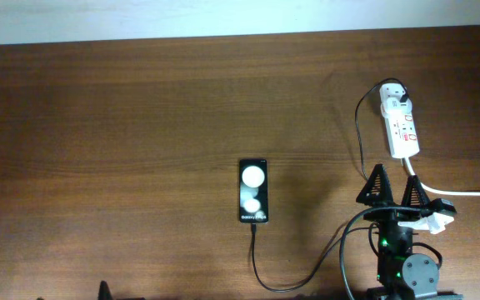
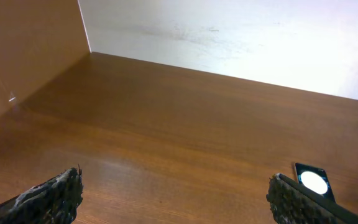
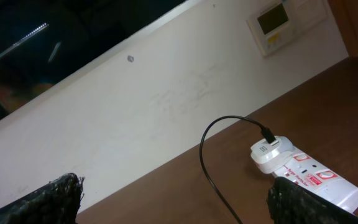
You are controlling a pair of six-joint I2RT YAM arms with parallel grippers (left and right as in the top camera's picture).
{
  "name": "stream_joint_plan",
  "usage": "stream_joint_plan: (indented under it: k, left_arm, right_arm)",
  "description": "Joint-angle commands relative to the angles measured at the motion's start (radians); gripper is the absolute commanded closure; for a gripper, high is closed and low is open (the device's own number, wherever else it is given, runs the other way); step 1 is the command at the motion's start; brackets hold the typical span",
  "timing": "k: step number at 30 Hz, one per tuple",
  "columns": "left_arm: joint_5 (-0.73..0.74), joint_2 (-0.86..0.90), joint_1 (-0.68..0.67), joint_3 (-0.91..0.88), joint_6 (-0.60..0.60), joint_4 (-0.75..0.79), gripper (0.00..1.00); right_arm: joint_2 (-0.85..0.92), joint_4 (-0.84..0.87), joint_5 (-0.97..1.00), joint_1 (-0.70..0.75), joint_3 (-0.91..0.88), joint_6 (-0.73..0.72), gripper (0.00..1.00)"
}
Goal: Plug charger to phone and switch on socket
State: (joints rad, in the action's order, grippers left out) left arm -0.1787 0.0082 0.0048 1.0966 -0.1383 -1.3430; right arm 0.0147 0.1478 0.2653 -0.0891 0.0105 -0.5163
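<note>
Right end effector [image 1: 395, 174] (fingers spread) near socket [image 1: 400, 125].

The left tool [image 2: 174, 185] gapes wide above the table [image 2: 185, 118], phone [image 2: 313, 182] near one fingertip.

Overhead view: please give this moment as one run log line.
phone: flat, face up | cable: from phone's lower edge to power strip | right hand: open, short of strip | left hand: open, empty

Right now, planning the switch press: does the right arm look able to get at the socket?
Probably yes: the right gripper sits open just short of the socket, pointed at it, nothing between. Only the socket's white lead and the black charging cable trail beside the gripper.
</note>
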Motion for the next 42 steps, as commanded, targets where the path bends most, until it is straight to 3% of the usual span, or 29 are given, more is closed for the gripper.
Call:
stream_joint_plan:
  k: [1,6,10,42]
  left_arm:
    - [0.006,-0.002,-0.005,0.001,0.013,0.001,0.01]
    - [0.006,-0.002,-0.005,0.001,0.013,0.001,0.01]
    - [0.006,-0.001,-0.005,0.001,0.013,0.001,0.01]
    - [0.006,-0.001,-0.005,0.001,0.013,0.001,0.01]
  right_arm:
    - [-0.010,-0.011,0.002,0.005,-0.005,0.003,0.01]
    - [-0.010,-0.153,0.009,0.005,-0.005,0.011,0.01]
    - [-0.010,-0.205,-0.007,0.004,-0.005,0.233,0.01]
    - [-0.008,-0.205,-0.006,0.005,-0.005,0.232,0.01]
